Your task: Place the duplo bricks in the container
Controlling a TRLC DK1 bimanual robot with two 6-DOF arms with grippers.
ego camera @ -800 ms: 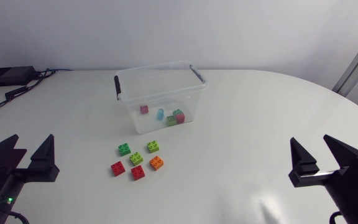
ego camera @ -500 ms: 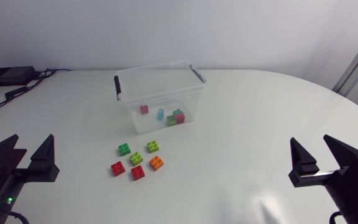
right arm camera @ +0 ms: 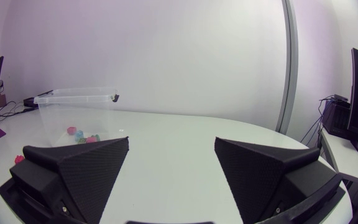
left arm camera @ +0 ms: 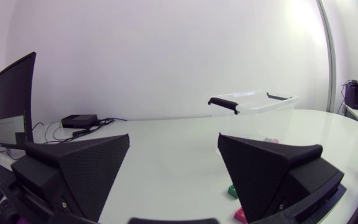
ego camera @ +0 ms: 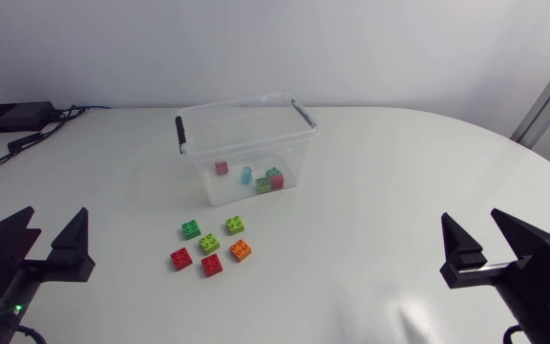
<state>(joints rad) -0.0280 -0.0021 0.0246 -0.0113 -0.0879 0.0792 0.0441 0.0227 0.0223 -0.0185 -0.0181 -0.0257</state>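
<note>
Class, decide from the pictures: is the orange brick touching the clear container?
Apart. The head view shows the orange brick lying in front of the container, with a green brick and bare table between them.

We've got six loose bricks (ego camera: 209, 243), red, green and orange, at 6 o'clock from the clear tub (ego camera: 240, 103), with a few more inside.

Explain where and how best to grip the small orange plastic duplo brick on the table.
Probably from above, pinching two opposite flat side walls of the orange duplo brick: it sits studs-up, apart from the lime brick and red brick beside it.
</note>
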